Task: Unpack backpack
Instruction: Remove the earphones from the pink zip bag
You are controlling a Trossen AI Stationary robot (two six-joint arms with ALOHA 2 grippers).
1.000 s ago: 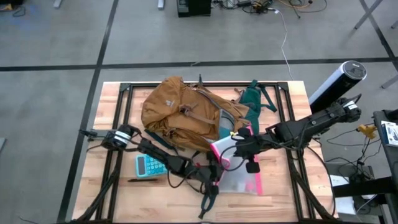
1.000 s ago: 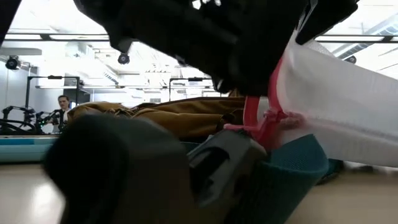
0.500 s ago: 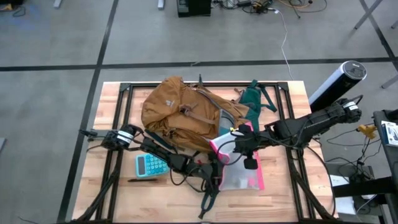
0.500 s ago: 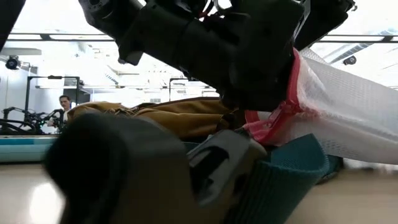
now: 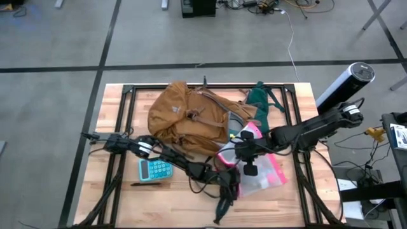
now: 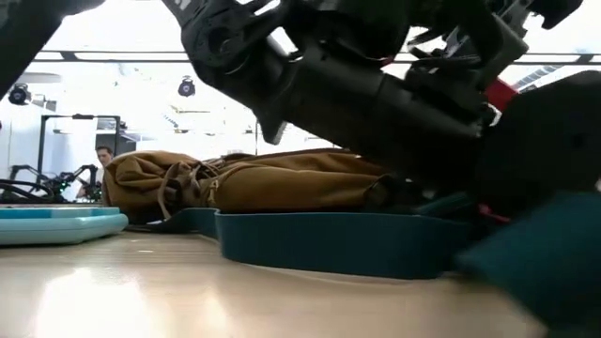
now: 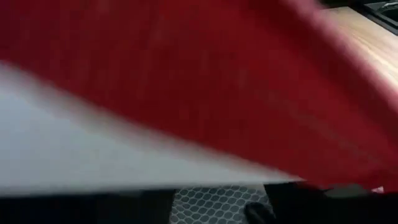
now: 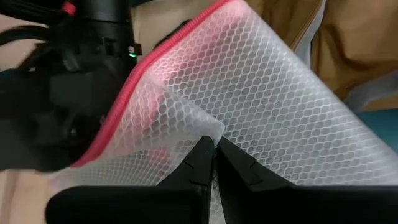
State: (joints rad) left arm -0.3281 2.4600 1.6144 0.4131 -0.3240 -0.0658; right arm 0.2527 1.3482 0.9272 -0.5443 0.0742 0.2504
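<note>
Backpack lying flat on the rear half of the worktop, with 2 arms meeting at a clear pink-edged mesh pouch just in front of it.

Right gripper is clenched on a fold of the mesh pouch, fingertips pressed together on the material, just beside the backpack's front right corner. Left gripper sits at the pouch's left edge; its wrist view is filled by blurred pink and white pouch material, and its fingers are parted, though whether they are closing cannot be told. A teal calculator lies on the worktop to the left of the pouch, in front of the backpack, with a thin dark pen just in front of it. A teal strap runs along the worktop in the low view, with the backpack behind it.
</note>
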